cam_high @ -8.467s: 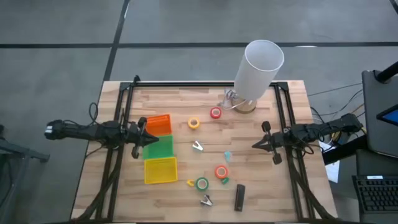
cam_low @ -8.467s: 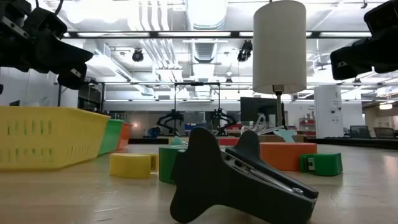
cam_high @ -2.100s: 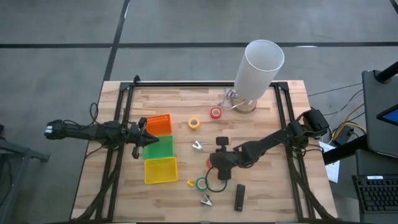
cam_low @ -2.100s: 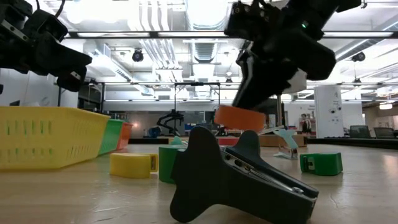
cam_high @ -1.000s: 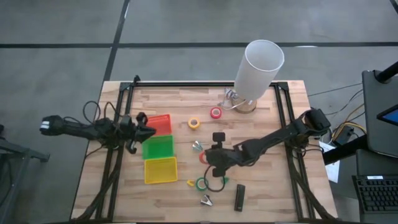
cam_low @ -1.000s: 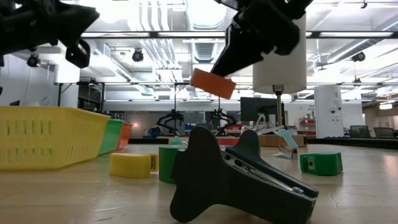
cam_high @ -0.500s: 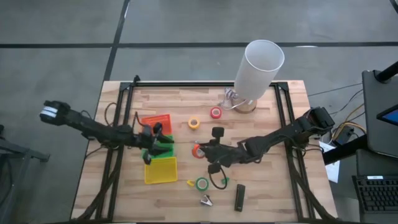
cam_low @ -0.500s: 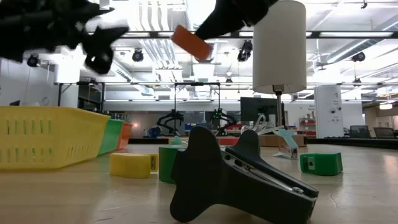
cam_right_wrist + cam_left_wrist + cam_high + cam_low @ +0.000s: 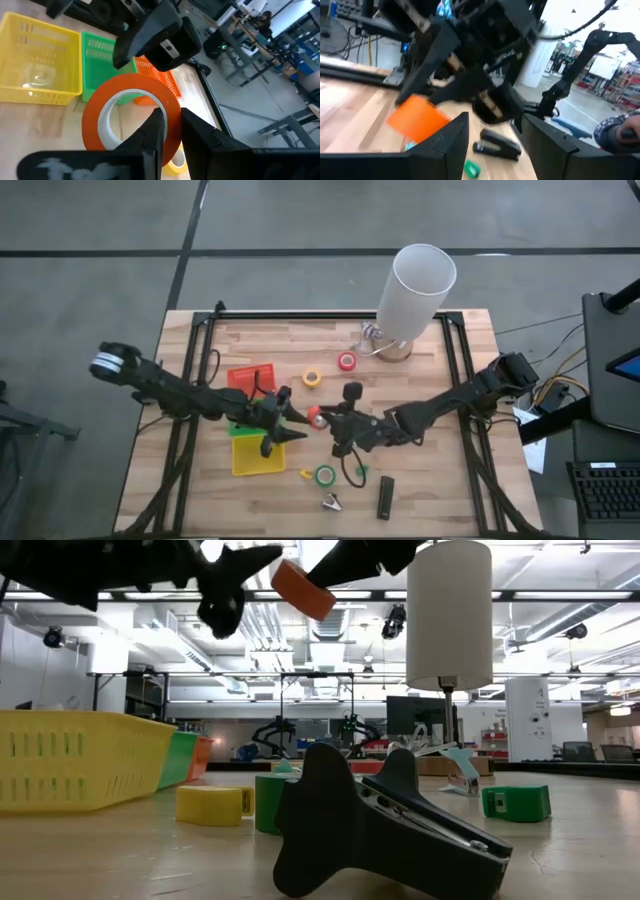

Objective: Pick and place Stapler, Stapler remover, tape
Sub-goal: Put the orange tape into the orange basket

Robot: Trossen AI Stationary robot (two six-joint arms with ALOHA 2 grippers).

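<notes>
Right gripper (image 9: 322, 420): fingers pinch the orange tape roll (image 9: 315, 417) in the air above mid-table.
Left gripper (image 9: 290, 423): fingers spread, tips just left of that roll.
Trays: three, orange (image 9: 250, 377), green, yellow (image 9: 255, 455), under the left arm.
Tape on table: yellow (image 9: 312, 379), red (image 9: 347, 362), green (image 9: 325, 476).
Stapler (image 9: 385, 497): near edge, right.
White cylinder (image 9: 418, 292): far side.

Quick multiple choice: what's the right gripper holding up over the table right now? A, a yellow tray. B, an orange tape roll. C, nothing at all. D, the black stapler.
B: the right gripper is shut on the orange tape roll, lifted above the table with the open left gripper close by; the black stapler lies on the wood.
</notes>
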